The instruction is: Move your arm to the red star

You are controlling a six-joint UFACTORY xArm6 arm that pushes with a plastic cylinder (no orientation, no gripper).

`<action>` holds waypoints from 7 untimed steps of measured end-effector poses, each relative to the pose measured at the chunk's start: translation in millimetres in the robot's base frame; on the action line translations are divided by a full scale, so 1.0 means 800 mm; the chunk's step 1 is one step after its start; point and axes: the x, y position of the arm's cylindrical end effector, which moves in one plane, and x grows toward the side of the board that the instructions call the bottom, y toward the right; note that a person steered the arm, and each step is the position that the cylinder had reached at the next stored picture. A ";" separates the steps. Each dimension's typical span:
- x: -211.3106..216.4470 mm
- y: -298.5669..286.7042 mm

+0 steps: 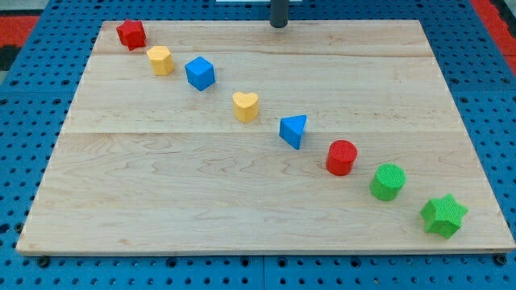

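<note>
The red star (131,34) lies at the board's top left corner. My tip (278,24) is at the board's top edge near the middle, well to the right of the red star and touching no block. The blocks run in a diagonal line from there toward the view's bottom right: a yellow block (160,60), a blue cube (199,73), a yellow heart (245,105), a blue triangular block (294,130), a red cylinder (341,157), a green cylinder (388,181) and a green star (443,215).
The wooden board (161,201) rests on a blue pegboard surface (24,129) that surrounds it on all sides.
</note>
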 end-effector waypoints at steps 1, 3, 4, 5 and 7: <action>-0.002 -0.020; -0.002 -0.089; -0.001 -0.108; -0.002 -0.115; -0.002 -0.161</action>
